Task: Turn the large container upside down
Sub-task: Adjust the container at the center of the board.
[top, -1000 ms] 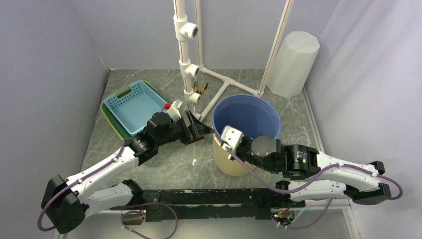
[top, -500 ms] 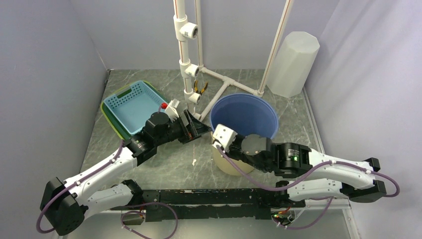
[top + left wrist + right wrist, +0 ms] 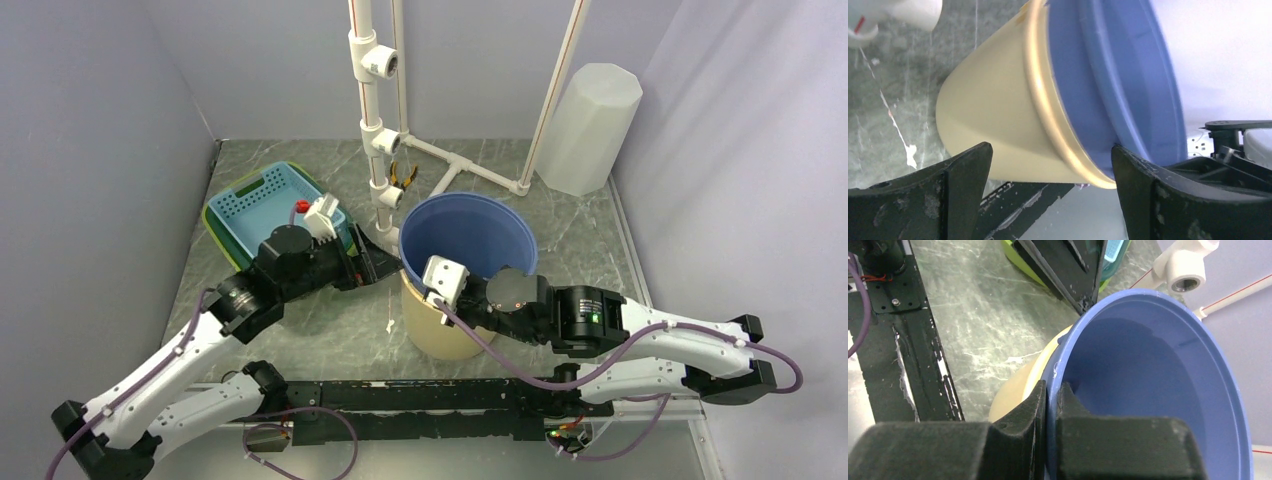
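The container (image 3: 465, 235), a blue tub seated in a cream bucket (image 3: 440, 335), stood near the middle of the table (image 3: 330, 340), mouth up and about upright. The right gripper (image 3: 428, 290) was pinched together on the blue rim at about 7 o'clock; the right wrist view showed its fingers (image 3: 1020, 415) clamped either side of the wall. The left gripper (image 3: 380, 265) hung at the container's 9 o'clock with jaws wide apart, holding nothing. Its wrist view showed the cream side framed between them.

The step in hand looked like tipping the container over toward 9 o'clock. A thin rim pinch would probably twist under load, so the roll was best made slowly. The base should pivot on the table rather than lift. The left gripper could brace or catch the cream wall as it came over, but ought not to block the mouth's path.

The basket (image 3: 262, 205) at 10 o'clock and the pipe frame (image 3: 375, 130) at 11 o'clock were near, so the swing needed to fall between them. The tub might also slip out of the bucket once inverted.
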Motion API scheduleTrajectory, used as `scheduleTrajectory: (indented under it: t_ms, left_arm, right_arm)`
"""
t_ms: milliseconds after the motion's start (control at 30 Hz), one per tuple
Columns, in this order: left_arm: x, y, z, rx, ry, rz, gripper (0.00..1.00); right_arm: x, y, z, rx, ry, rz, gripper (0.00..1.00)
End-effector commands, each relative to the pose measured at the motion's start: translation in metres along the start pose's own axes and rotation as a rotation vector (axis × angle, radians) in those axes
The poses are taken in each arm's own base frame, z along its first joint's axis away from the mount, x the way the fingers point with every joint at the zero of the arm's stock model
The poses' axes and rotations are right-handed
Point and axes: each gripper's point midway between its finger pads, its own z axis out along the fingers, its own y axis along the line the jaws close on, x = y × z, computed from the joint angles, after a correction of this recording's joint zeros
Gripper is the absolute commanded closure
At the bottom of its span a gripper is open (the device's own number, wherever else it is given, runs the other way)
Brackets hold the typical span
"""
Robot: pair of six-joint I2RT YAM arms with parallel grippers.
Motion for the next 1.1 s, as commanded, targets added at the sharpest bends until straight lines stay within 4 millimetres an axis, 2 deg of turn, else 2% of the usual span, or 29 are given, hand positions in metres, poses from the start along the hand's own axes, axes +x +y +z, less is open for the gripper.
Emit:
scheduleTrajectory:
  t_ms: [0, 133, 233, 367, 467, 533, 633, 733, 867, 1067]
  left_arm:
    - [-0.035, -0.041, -0.027, 0.087, -0.127, 0.082, 0.06]
    - [-0.050, -0.053, -0.035, 0.088, -0.167, 0.098, 0.06]
    - [-0.056, -0.057, -0.033, 0.070, -0.167, 0.109, 0.06]
    - [-0.059, -0.056, -0.025, -0.038, -0.088, 0.154, 0.08]
    - [-0.054, -0.044, -0.018, -0.149, 0.008, 0.181, 0.12]
    - [-0.050, -0.032, -0.016, -0.220, 0.051, 0.188, 0.18]
    - [-0.046, -0.022, -0.013, -0.269, 0.087, 0.208, 0.27]
    - [-0.043, -0.012, -0.012, -0.325, 0.123, 0.218, 0.31]
    - [-0.044, -0.006, -0.017, -0.363, 0.136, 0.243, 0.30]
    - [-0.056, -0.026, -0.028, -0.303, 0.083, 0.278, 0.22]
  right_arm:
    - [-0.067, -0.005, -0.015, -0.031, -0.230, 0.040, 1.00]
    - [-0.063, 0.005, -0.010, -0.084, -0.201, 0.029, 1.00]
    - [-0.064, 0.010, -0.009, -0.105, -0.195, 0.030, 1.00]
    - [-0.068, 0.015, -0.009, -0.138, -0.196, 0.026, 1.00]
    - [-0.070, 0.017, -0.009, -0.148, -0.214, 0.017, 1.00]
    - [-0.070, 0.020, -0.010, -0.166, -0.220, 0.013, 1.00]
    - [-0.070, 0.021, -0.010, -0.175, -0.220, 0.012, 1.00]
    - [-0.068, 0.023, -0.009, -0.181, -0.214, 0.004, 1.00]
    - [-0.067, 0.024, -0.008, -0.182, -0.207, 0.001, 1.00]
    - [-0.065, 0.024, -0.007, -0.183, -0.200, 0.000, 1.00]
